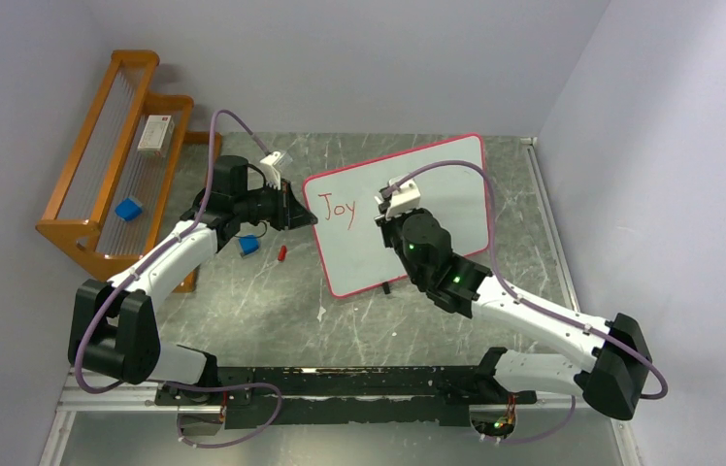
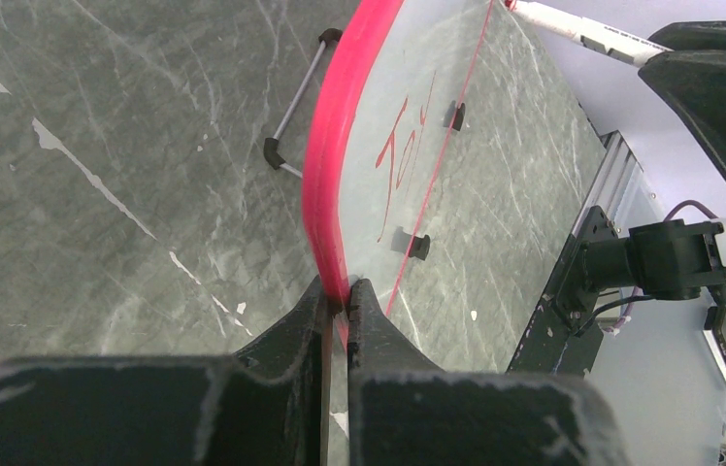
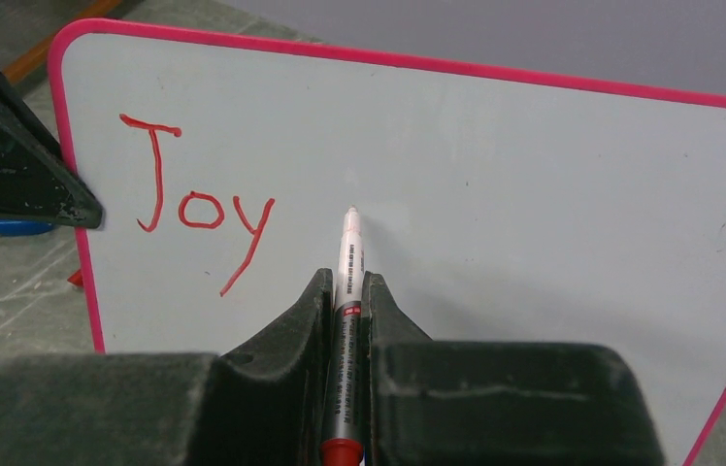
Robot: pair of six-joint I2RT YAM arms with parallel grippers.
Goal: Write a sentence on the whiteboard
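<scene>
Here, the whiteboard [image 1: 437, 194], bearing the red word "Joy" [image 3: 199, 209], stands tilted on the grey table [image 1: 272, 301], its pink left edge pinched by the closed left gripper [image 2: 340, 294]. Facing it, the right gripper [image 3: 347, 283] clamps a marker [image 3: 350, 243], tip near the surface.

Robot lab test cell, plain pale walls [image 1: 340, 58], grey marbled tabletop [image 1: 272, 301], black mounting rail [image 1: 359, 382] along near edge

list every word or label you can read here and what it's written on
"Joy": handwritten in red on the whiteboard.
Small print on the marker barrel: too blurred to read.
Markings on the white box on the wooden rack: too small to read.
</scene>
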